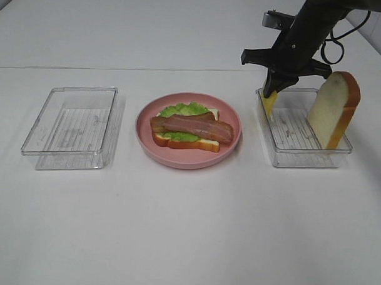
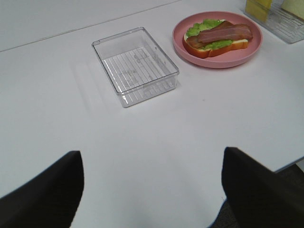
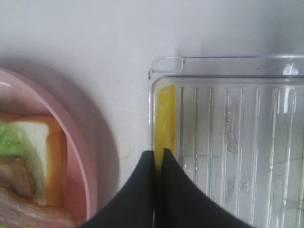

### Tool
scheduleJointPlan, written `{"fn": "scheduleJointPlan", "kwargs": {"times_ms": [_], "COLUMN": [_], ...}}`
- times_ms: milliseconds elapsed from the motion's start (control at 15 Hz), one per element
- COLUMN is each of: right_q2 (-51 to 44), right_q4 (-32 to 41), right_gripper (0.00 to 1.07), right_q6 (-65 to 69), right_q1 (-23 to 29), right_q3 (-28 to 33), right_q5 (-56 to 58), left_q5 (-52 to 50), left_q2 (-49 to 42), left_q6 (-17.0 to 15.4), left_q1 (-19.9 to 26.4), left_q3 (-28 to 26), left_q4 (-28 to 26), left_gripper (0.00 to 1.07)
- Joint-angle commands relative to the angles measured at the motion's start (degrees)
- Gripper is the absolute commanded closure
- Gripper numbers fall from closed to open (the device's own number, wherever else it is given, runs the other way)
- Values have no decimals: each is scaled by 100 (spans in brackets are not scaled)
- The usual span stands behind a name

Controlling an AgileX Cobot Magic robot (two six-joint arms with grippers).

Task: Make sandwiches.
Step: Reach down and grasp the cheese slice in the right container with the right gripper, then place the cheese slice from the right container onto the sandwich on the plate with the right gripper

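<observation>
An open sandwich (image 1: pixel 191 127) lies on the round pink plate (image 1: pixel 177 161): a white bread slice with orange-brown crust, green lettuce (image 1: pixel 185 110) and bacon strips (image 1: pixel 194 126) on top. My right gripper (image 1: pixel 275 89) is shut on a thin yellow cheese slice (image 1: pixel 269 103), which hangs edge-down at the left wall of the right tray (image 1: pixel 302 160). The right wrist view shows the shut gripper (image 3: pixel 157 154) pinching the cheese (image 3: pixel 165 114). A second bread slice (image 1: pixel 332 110) leans upright in that tray. My left gripper (image 2: pixel 152 154) is open and empty over bare table.
An empty clear tray (image 1: pixel 68 152) sits left of the plate and also shows in the left wrist view (image 2: pixel 142 29). The plate (image 2: pixel 218 61) and sandwich (image 2: pixel 218 37) show there too. The plate's rim (image 3: pixel 90 166) lies close to the right tray's corner (image 3: pixel 166 61).
</observation>
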Motion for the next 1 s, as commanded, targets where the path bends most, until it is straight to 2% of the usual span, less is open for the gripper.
{"fn": "scheduleJointPlan", "kwargs": {"times_ms": [67,267,400,467,600,733,1000], "right_q2": [-309,-699,-751,-699,-510,-120,407], "right_q4": [97,802,1644,2401,3300,3890,4383], "right_gripper": [107,107,107,107,107,107,107], "right_q6": [-63,-269,-602,-985,-1398,-1421,-1421], "right_q1": [0,11,17,69,235,630,796], "right_q3": [-23,-23,-17,-11,-11,-11,-11], "right_q5": [86,166,275,424,527,453,315], "left_q5": [-63,-63,-63,-63,-63,-63,-63], "left_q2": [-46,-46,-46,-46,-46,-46,-46], "left_q6": [6,6,6,6,6,6,6], "left_q1": [-6,-6,-6,-6,-6,-6,-6], "left_q3": [40,40,40,40,40,40,40], "left_q4": [-34,-34,-34,-34,-34,-34,-34], "left_gripper": [30,30,30,30,30,30,30]}}
